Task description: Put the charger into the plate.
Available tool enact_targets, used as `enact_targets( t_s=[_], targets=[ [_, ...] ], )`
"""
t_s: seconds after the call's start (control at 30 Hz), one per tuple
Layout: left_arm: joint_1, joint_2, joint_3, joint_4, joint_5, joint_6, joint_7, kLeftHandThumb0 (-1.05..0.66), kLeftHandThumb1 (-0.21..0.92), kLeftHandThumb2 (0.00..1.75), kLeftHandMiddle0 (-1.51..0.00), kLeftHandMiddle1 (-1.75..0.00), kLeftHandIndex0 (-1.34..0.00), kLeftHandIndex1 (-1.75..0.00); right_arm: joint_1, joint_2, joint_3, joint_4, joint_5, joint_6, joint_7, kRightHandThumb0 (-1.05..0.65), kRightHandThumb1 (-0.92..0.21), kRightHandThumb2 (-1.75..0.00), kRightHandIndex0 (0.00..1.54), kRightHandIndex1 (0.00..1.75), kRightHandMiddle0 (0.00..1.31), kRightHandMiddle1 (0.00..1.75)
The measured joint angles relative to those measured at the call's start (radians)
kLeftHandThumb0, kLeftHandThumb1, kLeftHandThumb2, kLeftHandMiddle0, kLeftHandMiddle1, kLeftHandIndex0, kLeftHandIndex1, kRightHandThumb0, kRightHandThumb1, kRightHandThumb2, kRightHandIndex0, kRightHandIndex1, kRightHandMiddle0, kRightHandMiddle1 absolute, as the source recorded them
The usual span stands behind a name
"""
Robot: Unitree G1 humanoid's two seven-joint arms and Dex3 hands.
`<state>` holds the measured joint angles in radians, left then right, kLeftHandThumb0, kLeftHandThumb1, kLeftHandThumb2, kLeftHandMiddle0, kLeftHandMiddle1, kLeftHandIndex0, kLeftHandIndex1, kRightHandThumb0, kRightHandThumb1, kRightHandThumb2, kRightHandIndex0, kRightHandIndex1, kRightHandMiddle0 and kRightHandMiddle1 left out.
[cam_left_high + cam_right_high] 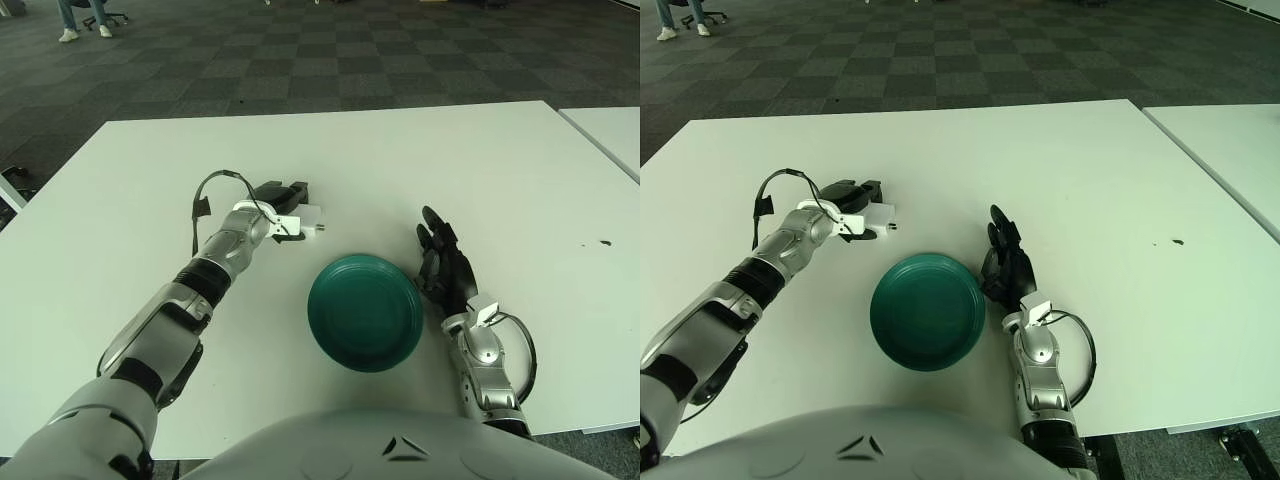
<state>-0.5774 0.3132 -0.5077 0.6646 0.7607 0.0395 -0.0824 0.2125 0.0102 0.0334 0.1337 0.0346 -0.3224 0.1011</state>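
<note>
A small white charger [309, 217] is at the table's middle left, just up and left of the dark green plate [365, 311]. My left hand [283, 194] reaches in from the left with its black fingers curled over the charger's far side, closing on it low over the table. I cannot tell whether the charger touches the table. The plate holds nothing. My right hand [444, 266] shows beside the plate's right edge with its fingers extended and holding nothing.
The white table [480, 170] extends far to the back and right. A second white table [610, 130] stands at the right with a gap between them. A small dark speck [604, 242] marks the table at far right.
</note>
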Motion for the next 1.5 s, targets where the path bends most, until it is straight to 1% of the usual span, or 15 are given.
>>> enact_targets(
  t_s=[0.17, 0.3, 0.57, 0.87, 0.93, 1.13, 1.33, 1.5],
  targets=[
    [0.010, -0.031, 0.020, 0.008, -0.012, 0.048, 0.055, -0.47, 0.31, 1.31, -0.89, -1.75, -0.61, -1.75, -0.002, 0.000, -0.005, 0.003, 0.025, 0.000, 0.020, -1.00, -0.92, -0.98, 0.07, 0.00, 0.00, 0.16],
    [0.013, -0.045, 0.030, 0.019, -0.025, 0.058, 0.087, -0.49, 0.28, 1.36, -0.96, -1.75, -0.64, -1.75, -0.005, 0.000, -0.007, 0.007, 0.034, 0.000, 0.031, -1.00, -0.92, -0.98, 0.07, 0.00, 0.00, 0.16],
    [0.018, -0.053, 0.033, 0.023, -0.050, 0.054, 0.101, -0.50, 0.24, 1.41, -1.04, -1.75, -0.67, -1.75, -0.006, 0.001, -0.009, 0.008, 0.039, 0.000, 0.040, -0.99, -0.92, -0.97, 0.06, 0.00, 0.00, 0.16],
    [0.046, -0.046, 0.037, -0.026, -0.062, 0.022, 0.120, -0.51, 0.24, 1.41, -1.11, -1.75, -0.67, -1.75, -0.008, 0.003, -0.013, 0.009, 0.039, 0.000, 0.032, -0.98, -0.92, -0.97, 0.07, 0.00, 0.00, 0.20],
    [0.058, -0.040, 0.043, -0.068, -0.070, 0.024, 0.114, -0.51, 0.24, 1.40, -1.12, -1.75, -0.67, -1.75, -0.009, 0.003, -0.012, 0.009, 0.037, 0.000, 0.030, -0.98, -0.92, -0.97, 0.07, 0.00, 0.00, 0.20],
    [0.102, -0.023, 0.091, -0.295, -0.109, 0.052, 0.039, -0.50, 0.24, 1.40, -1.16, -1.75, -0.67, -1.75, -0.013, 0.004, -0.011, 0.008, 0.033, -0.001, 0.022, -0.98, -0.92, -0.97, 0.08, 0.00, 0.00, 0.22],
    [0.156, -0.004, 0.161, -0.544, -0.181, 0.060, -0.036, -0.51, 0.22, 1.43, -1.19, -1.75, -0.69, -1.75, -0.017, 0.008, -0.011, 0.010, 0.037, 0.005, 0.020, -0.98, -0.92, -0.97, 0.07, 0.00, 0.00, 0.24],
    [0.209, 0.005, 0.197, -0.694, -0.230, 0.063, -0.089, -0.52, 0.21, 1.45, -1.20, -1.75, -0.70, -1.75, -0.018, 0.012, -0.014, 0.010, 0.050, 0.015, 0.020, -0.97, -0.92, -0.96, 0.08, 0.01, 0.00, 0.25]
  ],
)
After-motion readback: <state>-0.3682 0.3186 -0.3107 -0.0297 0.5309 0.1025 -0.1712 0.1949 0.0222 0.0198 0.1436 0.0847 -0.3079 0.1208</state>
